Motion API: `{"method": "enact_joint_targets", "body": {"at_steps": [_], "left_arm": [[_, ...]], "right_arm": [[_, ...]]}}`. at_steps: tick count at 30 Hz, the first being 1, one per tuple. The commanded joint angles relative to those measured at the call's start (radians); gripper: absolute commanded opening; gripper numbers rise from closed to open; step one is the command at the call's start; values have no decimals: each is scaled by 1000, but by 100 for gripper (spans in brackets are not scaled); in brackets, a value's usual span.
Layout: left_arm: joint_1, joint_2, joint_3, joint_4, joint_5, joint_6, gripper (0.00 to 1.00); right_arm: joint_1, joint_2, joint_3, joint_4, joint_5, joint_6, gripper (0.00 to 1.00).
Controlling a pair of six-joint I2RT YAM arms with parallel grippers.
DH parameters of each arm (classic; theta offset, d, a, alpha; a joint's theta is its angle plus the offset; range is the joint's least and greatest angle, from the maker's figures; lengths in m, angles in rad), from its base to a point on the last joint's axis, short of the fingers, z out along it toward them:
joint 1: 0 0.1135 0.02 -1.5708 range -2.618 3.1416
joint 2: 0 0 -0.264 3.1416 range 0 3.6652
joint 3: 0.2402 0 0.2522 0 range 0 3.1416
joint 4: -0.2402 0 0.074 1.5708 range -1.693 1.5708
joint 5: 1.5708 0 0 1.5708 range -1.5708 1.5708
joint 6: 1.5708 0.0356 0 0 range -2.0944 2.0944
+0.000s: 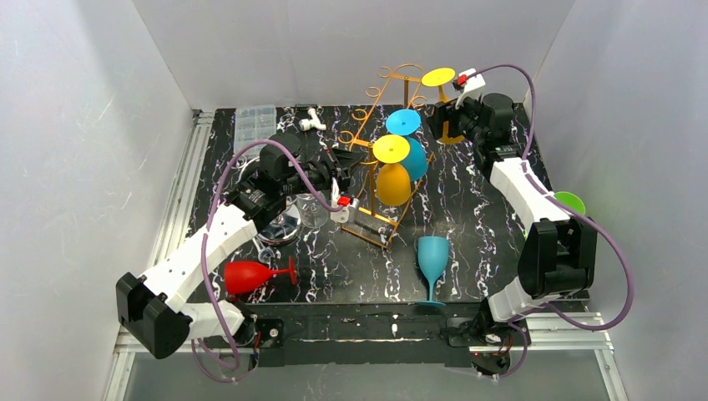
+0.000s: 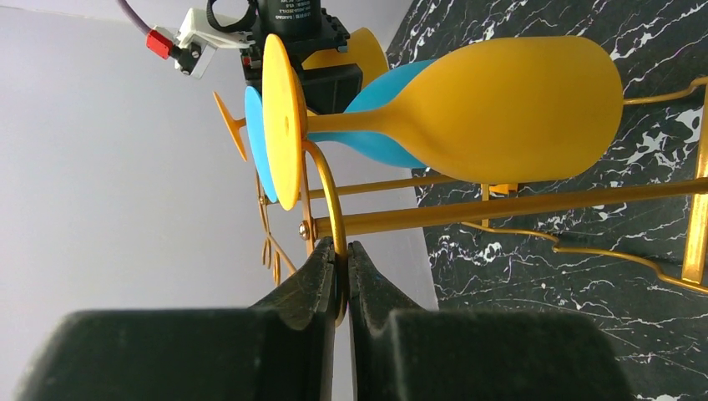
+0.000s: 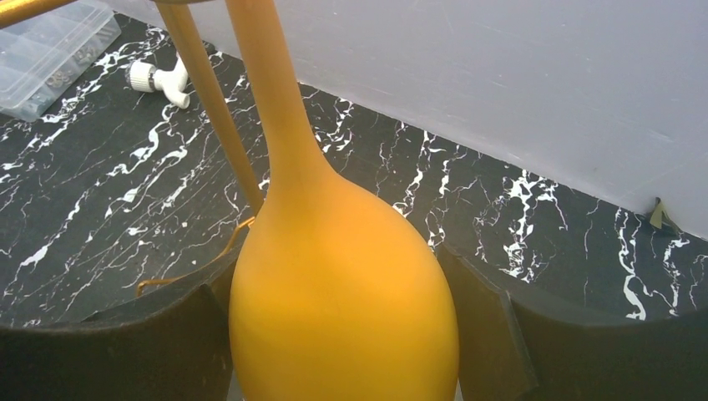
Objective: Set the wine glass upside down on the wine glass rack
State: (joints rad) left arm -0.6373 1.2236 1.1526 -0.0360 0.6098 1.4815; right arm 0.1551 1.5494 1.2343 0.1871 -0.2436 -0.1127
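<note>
The right pincer (image 3: 334, 288) is grasping the yellow wine glass (image 3: 338, 242) by its bowl, a pad lying against each side. The glass is hanging upside down, its stem rising beside a gold rod of the wine glass rack (image 3: 209, 109). The left pincer (image 2: 336, 255) is clenching a wire loop of the rack, just beside the foot of a second yellow glass (image 2: 501, 109). From above, the right wrist is hiding part of the held bowl and the foot is showing; the right wrist view is cutting off foot and rim

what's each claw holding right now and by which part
Left claw pinches an end loop of the gold rack. Right claw straddles the bowl of a hanging yellow wine glass; grip unclear.
</note>
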Motion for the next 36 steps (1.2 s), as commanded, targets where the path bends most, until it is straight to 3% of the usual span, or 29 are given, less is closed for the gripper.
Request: {"method": "enact_joint_targets", "body": {"at_steps": [1,26,31,33,36], "left_arm": [[-2,-33,-1,13,20,-25,0],[-3,-36,5,-2,9,-32,0],[-2,-37,7,-1,10,-28,0],[-2,-40,7,-3,9,-27,0],[-2,-43,6,-7,7,-23,0]], "right_arm": [[11,11,45,55,-17,-11,28],[80,84,59,88,-3,-25,26],[80,98,60,128,13,12,30],[80,100,54,141,29,19,39],[79,101,43,147,44,20,45]]}}
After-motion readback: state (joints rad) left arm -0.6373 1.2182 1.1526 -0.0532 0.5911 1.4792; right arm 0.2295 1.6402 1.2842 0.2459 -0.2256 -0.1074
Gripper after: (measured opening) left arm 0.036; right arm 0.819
